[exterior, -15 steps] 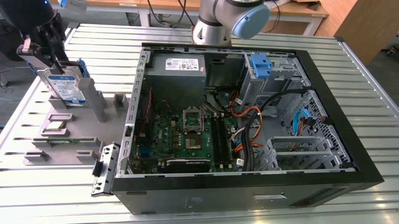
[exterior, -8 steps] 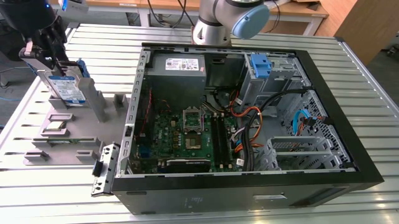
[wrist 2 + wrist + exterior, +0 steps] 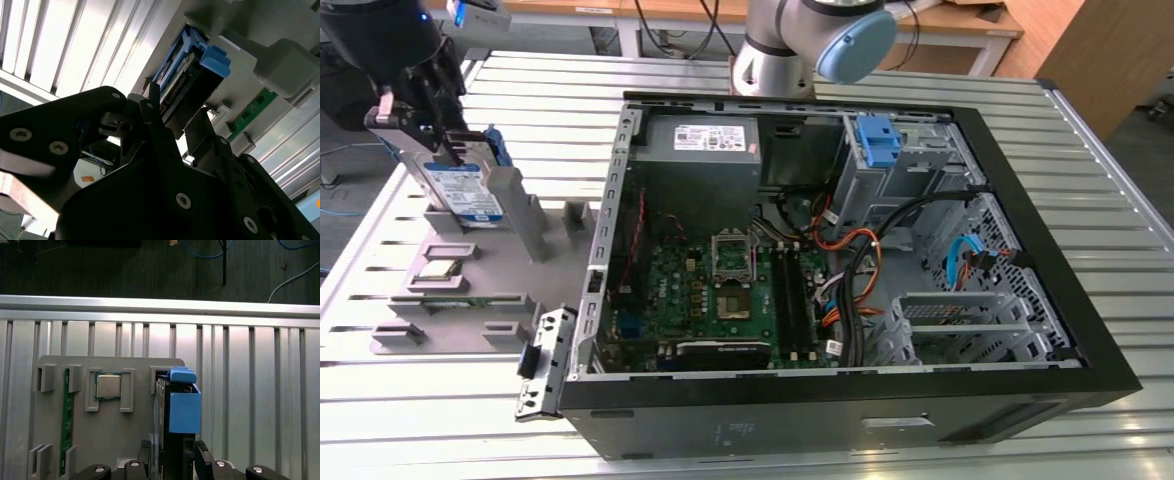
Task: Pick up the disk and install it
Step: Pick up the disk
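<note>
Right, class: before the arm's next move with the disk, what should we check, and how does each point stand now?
1. The tool lined up on the disk: ok, it sits astride the top edge.
2. Grip closed on the disk: cannot tell.
3. The disk upright in the grey holder: ok.
4. The computer case open: ok.
5. The cables clear of the drive bays: cannot tell.

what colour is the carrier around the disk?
Blue. The carrier on the disk shows best in the first wrist view.
</note>
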Motion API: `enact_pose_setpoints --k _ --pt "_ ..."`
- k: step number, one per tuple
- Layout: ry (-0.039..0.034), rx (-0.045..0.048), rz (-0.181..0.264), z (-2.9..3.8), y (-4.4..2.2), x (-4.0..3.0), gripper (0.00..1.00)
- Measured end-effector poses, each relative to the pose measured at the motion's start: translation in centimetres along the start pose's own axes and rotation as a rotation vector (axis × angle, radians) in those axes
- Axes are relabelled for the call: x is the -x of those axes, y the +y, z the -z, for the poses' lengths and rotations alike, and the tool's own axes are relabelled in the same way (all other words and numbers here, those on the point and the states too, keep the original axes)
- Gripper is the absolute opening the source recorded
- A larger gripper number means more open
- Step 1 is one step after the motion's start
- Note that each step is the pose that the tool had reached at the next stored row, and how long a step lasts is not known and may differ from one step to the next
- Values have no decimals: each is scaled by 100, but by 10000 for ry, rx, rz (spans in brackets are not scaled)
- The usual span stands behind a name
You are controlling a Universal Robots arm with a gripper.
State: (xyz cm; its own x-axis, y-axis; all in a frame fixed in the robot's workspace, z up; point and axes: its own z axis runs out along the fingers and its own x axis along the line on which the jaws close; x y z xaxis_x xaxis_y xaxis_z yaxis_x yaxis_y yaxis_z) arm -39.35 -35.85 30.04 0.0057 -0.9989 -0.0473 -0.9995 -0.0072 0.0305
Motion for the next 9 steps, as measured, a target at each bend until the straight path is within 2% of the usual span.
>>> enact_pose_setpoints --k 9 --pt "1 -28 8 -8 16 0 47"
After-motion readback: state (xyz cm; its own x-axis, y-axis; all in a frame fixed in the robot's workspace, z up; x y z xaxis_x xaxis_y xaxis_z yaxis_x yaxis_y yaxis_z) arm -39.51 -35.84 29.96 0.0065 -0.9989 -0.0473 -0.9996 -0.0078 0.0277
